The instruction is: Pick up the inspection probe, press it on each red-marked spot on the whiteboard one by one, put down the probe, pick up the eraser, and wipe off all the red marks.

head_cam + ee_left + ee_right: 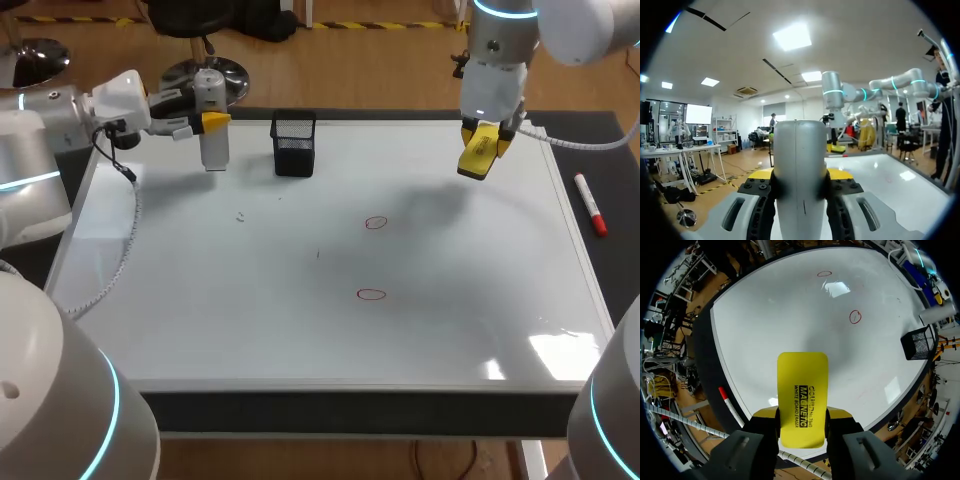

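Left tool clamping probe, right tool clamping eraser above whiteboard

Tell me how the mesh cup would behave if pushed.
Probably light: the mesh cup is open wire mesh. It would likely slide rather than grip, since it stands on the glossy whiteboard. A high push might tip it, as it stands upright with nothing beside it.

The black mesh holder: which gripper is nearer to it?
Left. The left gripper, holding the probe, is close beside the holder; the right gripper, holding the eraser, is far across the whiteboard.
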### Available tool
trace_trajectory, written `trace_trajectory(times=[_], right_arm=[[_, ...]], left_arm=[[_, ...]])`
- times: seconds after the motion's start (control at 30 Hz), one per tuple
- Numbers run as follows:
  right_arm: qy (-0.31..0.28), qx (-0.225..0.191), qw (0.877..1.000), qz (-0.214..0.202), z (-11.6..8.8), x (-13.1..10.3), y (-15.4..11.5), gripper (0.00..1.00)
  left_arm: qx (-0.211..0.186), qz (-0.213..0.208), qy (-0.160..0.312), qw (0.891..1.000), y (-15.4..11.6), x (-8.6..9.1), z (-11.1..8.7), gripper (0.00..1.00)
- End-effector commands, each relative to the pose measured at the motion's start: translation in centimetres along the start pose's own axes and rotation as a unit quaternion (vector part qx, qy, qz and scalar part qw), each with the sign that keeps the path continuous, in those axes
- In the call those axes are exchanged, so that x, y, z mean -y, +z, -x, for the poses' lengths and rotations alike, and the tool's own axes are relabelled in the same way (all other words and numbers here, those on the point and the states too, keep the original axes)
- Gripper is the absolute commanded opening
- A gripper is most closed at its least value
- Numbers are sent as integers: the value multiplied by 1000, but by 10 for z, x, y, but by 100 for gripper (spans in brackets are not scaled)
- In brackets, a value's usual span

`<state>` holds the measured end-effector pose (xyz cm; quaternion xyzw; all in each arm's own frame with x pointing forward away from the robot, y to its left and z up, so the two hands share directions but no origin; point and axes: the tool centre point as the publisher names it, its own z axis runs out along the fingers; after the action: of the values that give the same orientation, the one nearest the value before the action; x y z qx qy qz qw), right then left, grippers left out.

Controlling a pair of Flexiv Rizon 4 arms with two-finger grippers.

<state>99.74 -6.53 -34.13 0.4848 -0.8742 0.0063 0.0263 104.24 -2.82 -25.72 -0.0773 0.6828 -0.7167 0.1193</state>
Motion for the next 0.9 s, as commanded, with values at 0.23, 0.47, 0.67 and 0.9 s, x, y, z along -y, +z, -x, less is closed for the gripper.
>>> trace_trajectory(times=[0.23, 0.47, 0.67, 0.9], right_arm=[[-1, -1, 1000, -1, -1, 0, -1, 0], [-20, -6, 1000, -2, 11, -10, -1, 0], [-66, -19, 998, -4, 39, -38, 1, 0], [-108, -15, 994, -19, 65, -62, -13, 0]], left_arm=[[2, 1, 1, 1000, 0, 2, -1, 0], [2, 1, 1, 1000, 0, 2, -1, 0], [2, 1, 1, 1000, 0, 2, -1, 0], [2, 1, 1, 1000, 0, 2, -1, 0]])
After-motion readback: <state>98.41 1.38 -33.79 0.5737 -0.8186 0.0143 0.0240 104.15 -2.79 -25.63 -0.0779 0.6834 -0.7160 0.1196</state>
